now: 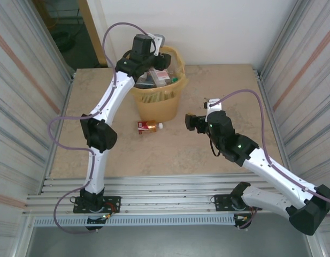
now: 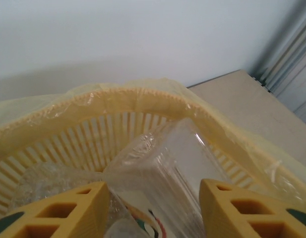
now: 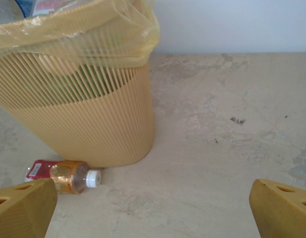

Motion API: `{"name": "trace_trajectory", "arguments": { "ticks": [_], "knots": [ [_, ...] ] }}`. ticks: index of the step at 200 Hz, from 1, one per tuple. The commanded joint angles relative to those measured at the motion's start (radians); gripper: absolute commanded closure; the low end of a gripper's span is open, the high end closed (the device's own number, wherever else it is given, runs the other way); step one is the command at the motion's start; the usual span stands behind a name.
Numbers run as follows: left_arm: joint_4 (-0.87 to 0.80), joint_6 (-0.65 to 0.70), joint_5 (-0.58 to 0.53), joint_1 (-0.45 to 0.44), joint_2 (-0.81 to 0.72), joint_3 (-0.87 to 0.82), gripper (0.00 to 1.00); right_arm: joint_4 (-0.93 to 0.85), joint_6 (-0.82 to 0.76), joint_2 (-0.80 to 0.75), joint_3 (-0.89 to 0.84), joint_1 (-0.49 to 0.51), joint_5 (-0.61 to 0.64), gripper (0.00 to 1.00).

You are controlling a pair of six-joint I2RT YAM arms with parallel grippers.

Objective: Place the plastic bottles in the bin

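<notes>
L gripper (image 1: 152, 49) hangs over the bin (image 1: 154, 99), above the far part of its opening. In the L wrist cam its yellow fingers (image 2: 68, 213) stand part-way apart w/ a clear bottle (image 2: 162, 168) between them; ribbed body tilted, upper end toward the bin's far rim; can't tell whether the pads press on it or only flank it. A bit of label at that bottle's lower end shows red, green & dark strokes; too little in frame to read.

Bin stands at the far-centre of the table (image 1: 181, 155), close to the white wall (image 1: 218, 32); translucent yellow liner (image 3: 118, 29) folded over its rim. Several bottles (image 1: 160, 77) piled inside, green & clear, one w/ a red-and-white label; print too small to read. In the R wrist cam a pink-and-white label (image 3: 41, 6) pokes above the rim at top left; illegible.

One amber bottle (image 1: 148, 126) lies on its side on the table, just beside the bin's base on the near side, not in it; red label (image 3: 39, 169), white cap (image 3: 93, 178) pointing toward the R arm's side; label text blurred, no brand legible.

R gripper (image 1: 192, 122) sits well above the table, right of that bottle & apart from it, facing the bin; jaws spread wide, holding nothing, bare tabletop btw the fingers.
</notes>
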Motion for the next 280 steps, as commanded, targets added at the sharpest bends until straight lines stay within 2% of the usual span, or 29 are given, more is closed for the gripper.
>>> {"name": "trace_trajectory", "arguments": {
  "ticks": [1, 26, 58, 92, 139, 179, 235, 280],
  "knots": [
    [0.008, -0.010, 0.068, -0.006, -0.113, -0.018, 0.41, -0.028, -0.062, 0.036, 0.051, -0.006, -0.025, 0.02],
    [0.075, -0.016, 0.089, -0.013, -0.263, -0.126, 0.33, -0.058, -0.108, 0.099, 0.083, 0.006, -0.037, 0.03],
    [0.217, -0.021, 0.065, -0.012, -0.465, -0.375, 0.22, -0.023, -0.186, 0.168, 0.095, 0.059, -0.047, 0.02],
    [0.337, -0.025, 0.006, -0.002, -0.695, -0.680, 0.02, -0.001, -0.284, 0.258, 0.131, 0.130, -0.069, 0.02],
    [0.494, -0.145, -0.096, 0.077, -1.051, -1.172, 0.02, 0.010, -0.405, 0.400, 0.195, 0.221, -0.051, 0.02],
    [0.497, -0.235, -0.200, 0.136, -1.301, -1.474, 0.01, 0.008, -0.496, 0.544, 0.267, 0.277, -0.024, 0.02],
    [0.463, -0.338, -0.267, 0.210, -1.487, -1.740, 0.01, 0.015, -0.587, 0.772, 0.385, 0.288, -0.044, 0.02],
    [0.450, -0.389, -0.213, 0.302, -1.520, -1.798, 0.01, 0.010, -0.649, 0.922, 0.489, 0.285, -0.059, 0.02]
  ]
}}
